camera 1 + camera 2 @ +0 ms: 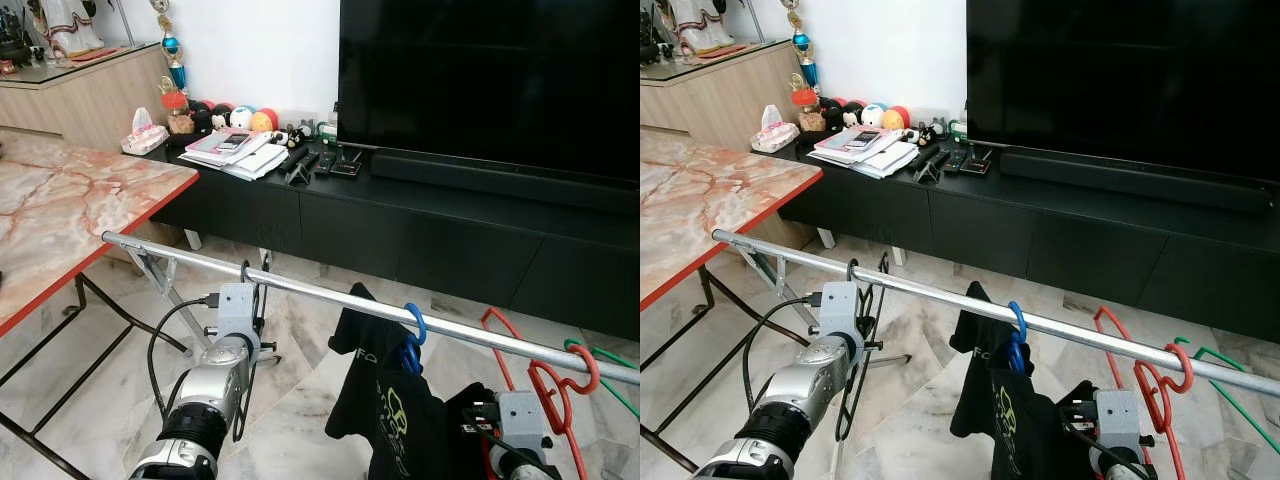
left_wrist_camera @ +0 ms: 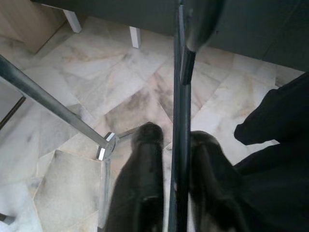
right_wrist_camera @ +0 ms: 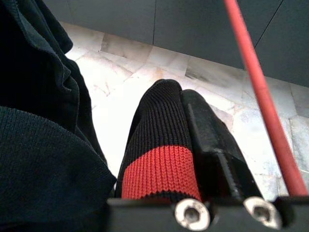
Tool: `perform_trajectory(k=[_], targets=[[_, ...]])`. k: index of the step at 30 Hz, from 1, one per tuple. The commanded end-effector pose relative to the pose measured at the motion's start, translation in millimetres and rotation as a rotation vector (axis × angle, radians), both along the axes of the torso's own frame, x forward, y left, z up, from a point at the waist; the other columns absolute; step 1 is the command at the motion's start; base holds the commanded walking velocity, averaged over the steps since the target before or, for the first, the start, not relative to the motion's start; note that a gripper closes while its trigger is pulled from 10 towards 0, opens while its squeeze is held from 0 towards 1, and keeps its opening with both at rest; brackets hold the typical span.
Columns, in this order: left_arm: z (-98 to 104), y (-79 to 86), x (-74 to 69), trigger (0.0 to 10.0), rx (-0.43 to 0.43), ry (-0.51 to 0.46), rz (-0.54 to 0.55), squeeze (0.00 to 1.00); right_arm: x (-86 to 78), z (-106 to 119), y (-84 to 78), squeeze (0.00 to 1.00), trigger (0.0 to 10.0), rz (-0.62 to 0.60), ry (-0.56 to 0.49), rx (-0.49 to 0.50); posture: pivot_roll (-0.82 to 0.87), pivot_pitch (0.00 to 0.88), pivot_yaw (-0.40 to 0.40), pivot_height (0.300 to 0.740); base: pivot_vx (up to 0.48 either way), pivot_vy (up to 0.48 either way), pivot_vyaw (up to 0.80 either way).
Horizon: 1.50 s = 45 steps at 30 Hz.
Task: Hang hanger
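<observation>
A silver drying-rack rail crosses in front of me. The hook of a black hanger sits over it near the rail's left end. My left gripper is just below the rail, slightly open around the black hanger's wire stem. A blue hanger carrying a black T-shirt hangs at mid-rail. Further right a red hanger hangs on the rail. My right gripper is low beside it, shut and empty, with the red wire passing next to its fingers. One finger wears a black-and-red knitted cover.
A green hanger hangs at the rail's far right. A marble-topped table stands on my left, close to the rack's leg. Behind the rail is a low black TV console with papers, remotes and toys, and a large TV.
</observation>
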<state>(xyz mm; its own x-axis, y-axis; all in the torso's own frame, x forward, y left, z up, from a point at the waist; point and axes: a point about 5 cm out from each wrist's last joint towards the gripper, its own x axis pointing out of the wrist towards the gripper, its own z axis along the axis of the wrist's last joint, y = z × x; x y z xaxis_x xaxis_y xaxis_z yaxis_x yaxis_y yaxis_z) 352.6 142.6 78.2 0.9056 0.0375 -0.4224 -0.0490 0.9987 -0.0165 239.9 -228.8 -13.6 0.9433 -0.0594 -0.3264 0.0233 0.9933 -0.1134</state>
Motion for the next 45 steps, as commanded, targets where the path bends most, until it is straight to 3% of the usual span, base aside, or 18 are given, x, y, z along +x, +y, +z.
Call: perform_trajectory(k=[1,19,36,39,45], targets=[[2,-2.7,1.9,0.0,0.006,-0.012,-0.013,0.0,-1.8,0,-1.6,0.0,10.0,-0.004,-0.009,-0.006,0.02,0.0,0.015,0.74,0.0,0.0,0.0],[-5,3.7,-5.4,0.0,0.036,-0.006,-0.028,0.0,-2.6,-1,-1.4,0.0,10.0,-0.005,-0.005,-0.005,0.03,0.0,0.014,0.74,0.0,0.0,0.0],[10,14.7,-10.1,0.0,0.079,-0.183,-0.042,0.0,-2.2,0,-3.3,0.0,10.0,-0.005,-0.008,-0.01,0.03,0.0,0.01,0.74,0.0,0.0,0.0],[12,17.9,-15.1,0.0,0.093,-0.224,-0.064,0.0,-2.5,1,-4.4,0.0,10.0,-0.009,-0.01,-0.011,0.03,0.0,0.012,0.74,0.0,0.0,0.0],[-5,31.1,-42.7,0.0,0.186,-0.224,-0.157,0.0,-3.7,0,-5.5,0.0,10.0,-0.013,-0.01,-0.012,0.03,0.0,0.016,0.74,0.0,0.0,0.0]])
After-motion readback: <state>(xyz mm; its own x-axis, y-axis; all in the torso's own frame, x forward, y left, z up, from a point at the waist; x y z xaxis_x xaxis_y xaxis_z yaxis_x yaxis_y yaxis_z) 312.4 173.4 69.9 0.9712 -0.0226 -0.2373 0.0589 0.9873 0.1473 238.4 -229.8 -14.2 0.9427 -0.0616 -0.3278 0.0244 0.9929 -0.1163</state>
